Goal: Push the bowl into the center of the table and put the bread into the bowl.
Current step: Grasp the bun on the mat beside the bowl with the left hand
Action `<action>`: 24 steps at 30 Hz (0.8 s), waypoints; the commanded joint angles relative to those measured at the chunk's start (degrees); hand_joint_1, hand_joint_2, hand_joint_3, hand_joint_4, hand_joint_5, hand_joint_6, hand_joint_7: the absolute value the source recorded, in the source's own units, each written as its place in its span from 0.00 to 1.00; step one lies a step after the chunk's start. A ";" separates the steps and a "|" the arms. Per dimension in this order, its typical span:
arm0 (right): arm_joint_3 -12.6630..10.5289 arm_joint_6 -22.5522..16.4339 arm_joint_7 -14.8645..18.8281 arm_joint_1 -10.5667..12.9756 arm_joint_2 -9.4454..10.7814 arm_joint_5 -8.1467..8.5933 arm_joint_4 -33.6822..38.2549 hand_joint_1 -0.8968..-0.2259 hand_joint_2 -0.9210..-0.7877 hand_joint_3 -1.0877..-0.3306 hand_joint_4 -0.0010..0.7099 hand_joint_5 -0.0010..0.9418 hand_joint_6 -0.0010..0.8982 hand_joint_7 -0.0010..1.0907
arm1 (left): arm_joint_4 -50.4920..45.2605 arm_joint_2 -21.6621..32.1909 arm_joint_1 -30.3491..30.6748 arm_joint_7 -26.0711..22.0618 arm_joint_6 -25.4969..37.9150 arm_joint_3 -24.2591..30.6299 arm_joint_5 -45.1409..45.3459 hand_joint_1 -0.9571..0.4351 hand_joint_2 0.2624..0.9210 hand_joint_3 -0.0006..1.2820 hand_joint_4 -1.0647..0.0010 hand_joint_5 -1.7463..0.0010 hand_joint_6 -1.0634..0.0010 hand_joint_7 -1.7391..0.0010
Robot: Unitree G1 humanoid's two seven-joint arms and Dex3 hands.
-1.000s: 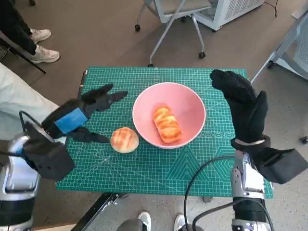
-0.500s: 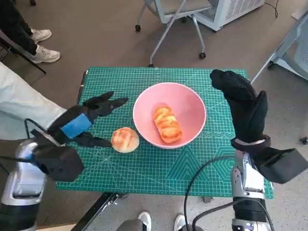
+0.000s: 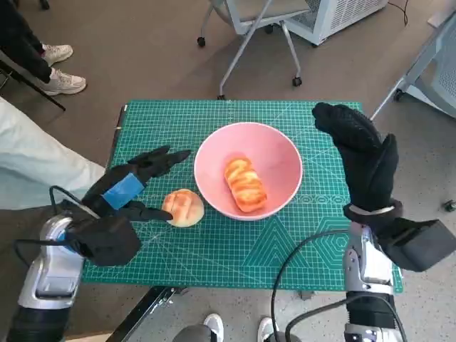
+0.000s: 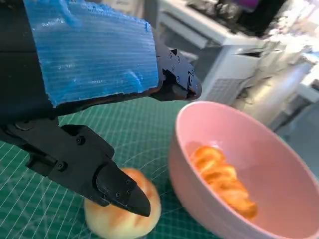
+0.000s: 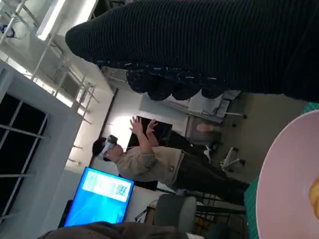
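1. So, closest to the camera: the left hand point(image 3: 132, 191) sits low over the green cutting mat point(image 3: 214, 263), fingers spread apart and holding nothing; one fingertip point(image 4: 121, 195) is right up against the round bun point(image 3: 183, 207), can't tell if it's actually touching.
2. Round bun is on the mat just left of the pink bowl point(image 3: 281, 153); the bowl sits about mid-table with a long braided bread point(image 3: 245, 184) already lying inside it.
3. Right hand point(image 3: 360, 157) in its knit glove hovers by the bowl's right side, high above the rim and well apart from it; fingers held together and fairly straight, gripping nothing.
4. Mat covers pretty much the whole tabletop; white grid lines all over it.
5. Further out: brownish floor, a rolling chair point(image 3: 253, 21) behind the table, a person's sneakers point(image 3: 58, 68) at the upper left, a pale sleeve point(image 3: 35, 167) at the left edge.
6. Right wrist view catches a person point(image 5: 149, 162) with raised hands and a lit blue screen point(image 5: 99, 196).
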 commanded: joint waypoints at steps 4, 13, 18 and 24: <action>-0.21 0.57 0.41 0.46 -0.22 -0.16 1.23 0.27 0.00 0.32 0.28 0.00 0.05 0.48 | 0.98 -2.03 1.34 2.57 0.99 -2.31 1.86 0.46 0.75 0.00 0.75 0.99 0.63 0.99; -0.21 0.57 0.39 0.91 -0.16 -0.06 0.69 0.27 0.00 0.32 0.28 0.00 0.05 0.48 | 2.08 -2.11 2.35 2.53 1.36 -3.41 2.36 0.47 0.76 0.00 0.74 0.99 0.61 0.99; -0.42 0.48 0.53 0.99 -0.30 0.07 0.78 0.27 0.00 0.32 0.28 0.00 0.05 0.48 | 0.99 -2.02 3.24 2.47 2.33 -3.06 2.05 0.48 0.76 0.00 0.74 1.00 0.61 0.99; -0.57 0.32 0.57 0.90 -0.32 0.05 1.12 0.27 0.00 0.32 0.28 0.00 0.05 0.48 | -0.19 -2.60 4.14 4.07 3.91 -3.03 3.25 0.50 0.76 0.00 0.74 1.00 0.60 0.99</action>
